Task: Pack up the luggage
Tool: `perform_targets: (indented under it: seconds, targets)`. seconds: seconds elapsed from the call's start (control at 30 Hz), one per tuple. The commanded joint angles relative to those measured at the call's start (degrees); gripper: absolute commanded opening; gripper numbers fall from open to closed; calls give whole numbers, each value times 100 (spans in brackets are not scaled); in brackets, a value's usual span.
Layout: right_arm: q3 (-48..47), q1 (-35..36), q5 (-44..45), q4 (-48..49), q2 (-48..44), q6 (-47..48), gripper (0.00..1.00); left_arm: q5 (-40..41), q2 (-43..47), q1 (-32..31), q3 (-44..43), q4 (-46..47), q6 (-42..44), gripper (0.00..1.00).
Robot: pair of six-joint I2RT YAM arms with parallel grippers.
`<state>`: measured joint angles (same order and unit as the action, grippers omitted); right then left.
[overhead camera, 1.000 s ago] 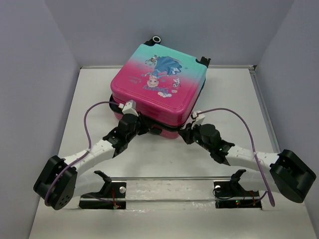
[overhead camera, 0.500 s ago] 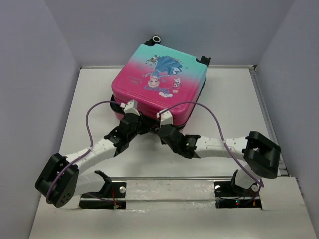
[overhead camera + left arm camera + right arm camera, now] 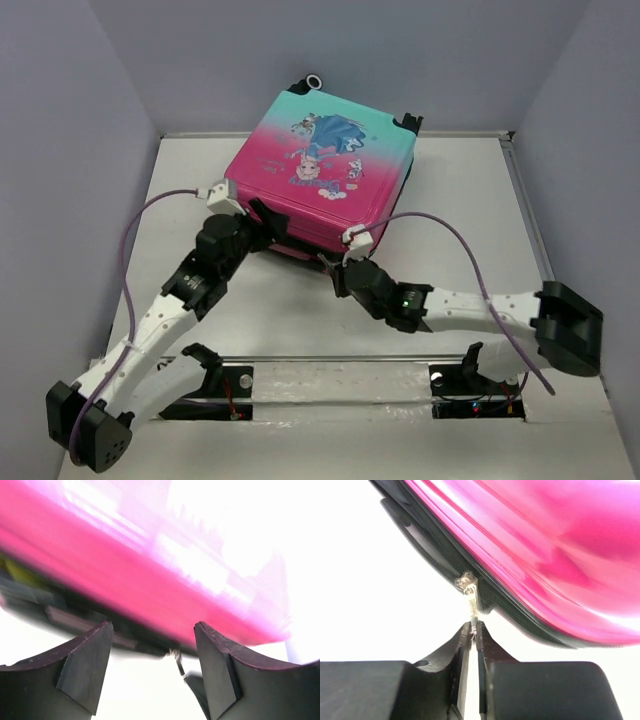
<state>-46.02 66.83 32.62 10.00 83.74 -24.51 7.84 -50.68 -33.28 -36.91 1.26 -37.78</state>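
Though unseen from above, right gripper (image 3: 474, 626) pinching luggage (image 3: 555, 545) zipper pull (image 3: 471, 602)

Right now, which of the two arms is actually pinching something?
The right arm: its jaws are shut on the zipper pull of the luggage. The left arm has open jaws, gripping nothing.

Left fingers (image 3: 75, 670) wide apart, right fingers (image 3: 442, 664) tight together at the tips.

Just ahead of the left gripper (image 3: 152, 627), spanning its spread fingers: near edge of the luggage (image 3: 320, 170). Straight before the right gripper (image 3: 474, 625), pinched between its fingertips: zipper pull (image 3: 470, 597), seam directly behind. Beneath everything: table (image 3: 450, 200).
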Motion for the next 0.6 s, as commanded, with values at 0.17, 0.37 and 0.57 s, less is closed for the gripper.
perform_targets:
  seconds: [0.17, 0.37, 0.57]
  targets:
    - [1210, 217, -1644, -1215, -2239, -862, 27, -688, 190, 1349, -1642, -872, 701, 82]
    - [929, -10, -600, -2317, -2687, -1038, 69, -1361, -984, 2673, -2600, -856, 825, 86]
    - [761, -2408, -1354, -2345, -3014, -863, 7, -2049, -2261, 3854, -3129, -407, 289, 86]
